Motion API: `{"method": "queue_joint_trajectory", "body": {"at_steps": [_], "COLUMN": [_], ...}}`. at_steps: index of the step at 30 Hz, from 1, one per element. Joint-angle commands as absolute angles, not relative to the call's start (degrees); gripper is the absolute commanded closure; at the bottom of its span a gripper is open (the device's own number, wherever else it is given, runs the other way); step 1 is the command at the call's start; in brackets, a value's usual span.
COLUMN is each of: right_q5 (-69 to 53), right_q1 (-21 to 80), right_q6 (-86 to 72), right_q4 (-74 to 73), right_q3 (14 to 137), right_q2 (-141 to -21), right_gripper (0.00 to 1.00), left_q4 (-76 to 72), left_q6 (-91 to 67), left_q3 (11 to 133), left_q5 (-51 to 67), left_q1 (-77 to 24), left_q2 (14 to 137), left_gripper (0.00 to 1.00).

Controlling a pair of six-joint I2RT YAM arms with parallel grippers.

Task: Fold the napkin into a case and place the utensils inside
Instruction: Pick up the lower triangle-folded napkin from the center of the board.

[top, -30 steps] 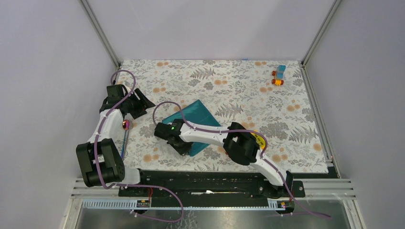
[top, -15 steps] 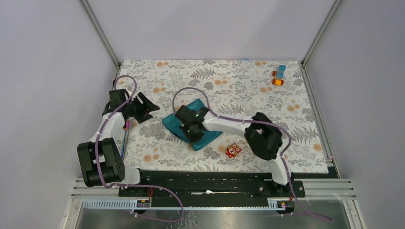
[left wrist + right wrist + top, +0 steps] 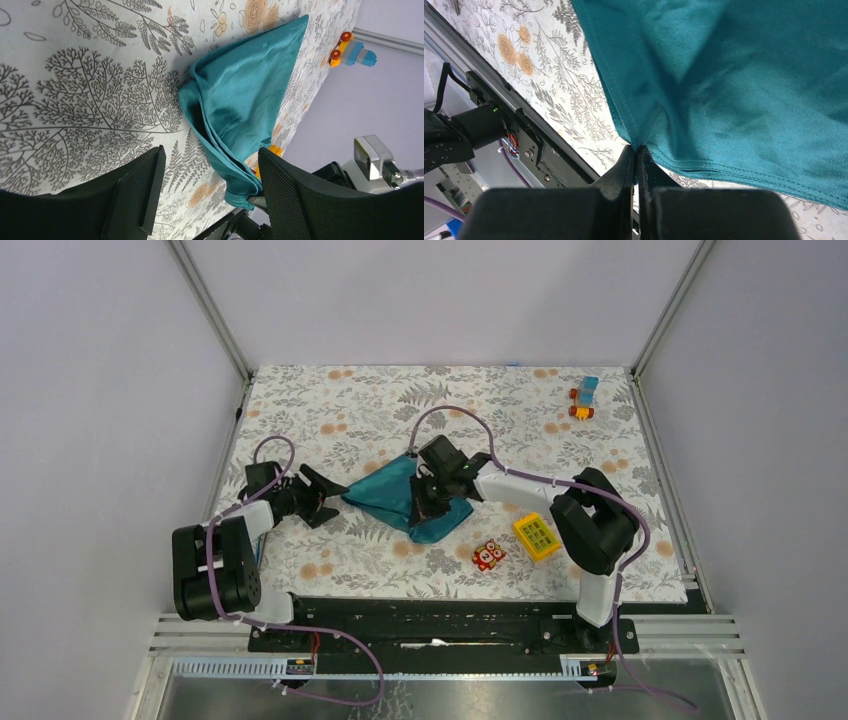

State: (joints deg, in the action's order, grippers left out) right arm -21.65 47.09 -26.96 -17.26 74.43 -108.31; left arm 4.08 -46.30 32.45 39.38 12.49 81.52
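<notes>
The teal napkin (image 3: pixel 395 498) lies bunched in loose layers mid-table, lifted where my right gripper (image 3: pixel 427 496) pinches it. In the right wrist view that gripper (image 3: pixel 638 150) is shut on a hemmed fold of the napkin (image 3: pixel 734 75), with the cloth draping away from the tips. My left gripper (image 3: pixel 328 496) sits low at the napkin's left corner, open. In the left wrist view the napkin (image 3: pixel 240 95) hangs in folds ahead of the left gripper (image 3: pixel 210 192), its lower edge close to the right finger (image 3: pixel 305 200). No case is in view, and the utensils are hidden.
A red owl toy (image 3: pixel 488 555) and a yellow gridded block (image 3: pixel 536 536) lie just right of the napkin near the front. A small blue and orange toy car (image 3: pixel 584 398) stands at the far right corner. The metal frame rail (image 3: pixel 440 625) runs along the near edge.
My right gripper has shut on the napkin and dragged it back and to the right, bunching it. The owl and yellow block came into view. My left gripper swung forward to the napkin's left corner.
</notes>
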Motion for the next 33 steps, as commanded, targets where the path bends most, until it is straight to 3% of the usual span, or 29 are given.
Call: {"method": "queue_joint_trajectory", "body": {"at_steps": [1,8,19,33], "right_q5": [-26.14,-27.82,-29.34,-31.40], "right_q1": [44.13,42.00,40.31,42.66], "right_q6": [-28.62,-29.36,-29.38,-26.92], "right_q4": [-12.19,-9.99,-8.79,-9.23], "right_q3": [71.37,69.10,68.96,66.06], "right_q2": [-102.93,-101.54,-101.92,-101.82], "right_gripper": [1.00,1.00,1.00,1.00], "left_q4": [-7.34,-10.60,-10.74,-3.53], "left_q6": [-50.56,-50.57,-49.31,-45.37], "left_q3": [30.85,32.54,34.12,39.40], "left_q5": [41.99,41.22,39.33,38.37], "left_q1": [12.70,12.37,8.81,8.72], "left_q2": [83.64,89.10,93.66,92.87], "left_gripper": [0.26,0.27,0.37,0.74]}}
